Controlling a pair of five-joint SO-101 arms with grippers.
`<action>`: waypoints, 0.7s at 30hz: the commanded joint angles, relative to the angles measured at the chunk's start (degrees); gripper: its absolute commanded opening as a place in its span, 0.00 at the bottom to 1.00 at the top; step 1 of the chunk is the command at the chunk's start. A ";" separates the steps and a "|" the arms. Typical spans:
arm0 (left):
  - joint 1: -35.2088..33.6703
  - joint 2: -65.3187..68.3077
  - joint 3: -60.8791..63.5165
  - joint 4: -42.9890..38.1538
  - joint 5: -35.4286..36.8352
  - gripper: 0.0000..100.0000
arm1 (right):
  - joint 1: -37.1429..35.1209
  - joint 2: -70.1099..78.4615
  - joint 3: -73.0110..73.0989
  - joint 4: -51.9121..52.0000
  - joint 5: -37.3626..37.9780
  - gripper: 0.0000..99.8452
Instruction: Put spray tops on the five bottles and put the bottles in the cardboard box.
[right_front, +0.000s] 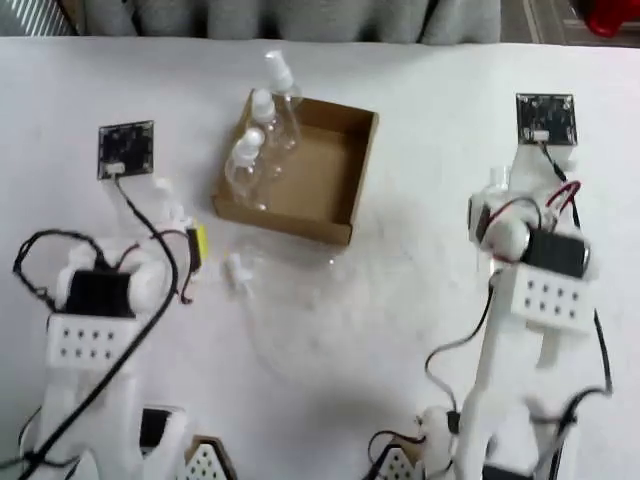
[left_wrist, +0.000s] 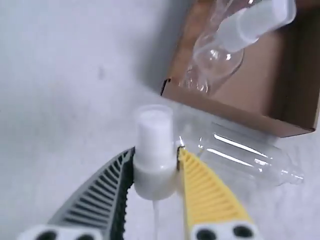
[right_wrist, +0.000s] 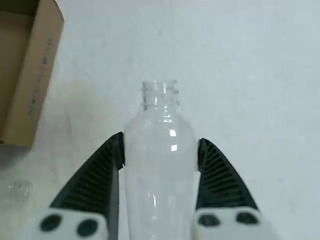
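My left gripper (left_wrist: 156, 152) is shut on a white spray top (left_wrist: 152, 130), held upright just above the table. Close beside its yellow finger, a clear bottle (left_wrist: 245, 155) without a top lies on its side against the outer wall of the cardboard box (left_wrist: 225, 107). My right gripper (right_wrist: 160, 140) is shut on another clear bottle (right_wrist: 159, 110), whose threaded neck is bare. It stays right of the box (right_front: 340, 200). Three bottles with spray tops (right_front: 262, 135) lie along the box's left side.
The white table (right_front: 400, 320) spreads around the box. A small white piece (right_front: 237, 268) lies in front of the box, near the left arm (right_front: 95, 300). The right arm (right_front: 540, 270) stands at the right. Cables trail from both arms.
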 joint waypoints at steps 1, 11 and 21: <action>-1.45 -6.02 -1.58 -0.62 -0.62 0.02 | -2.24 -8.31 4.57 -9.01 0.26 0.02; -3.82 -12.09 -1.58 -11.08 -0.62 0.02 | -17.10 -28.09 27.16 -44.79 -8.70 0.02; -4.35 -12.62 -1.58 -34.64 -0.53 0.02 | -33.71 -34.24 34.55 -51.38 -12.48 0.02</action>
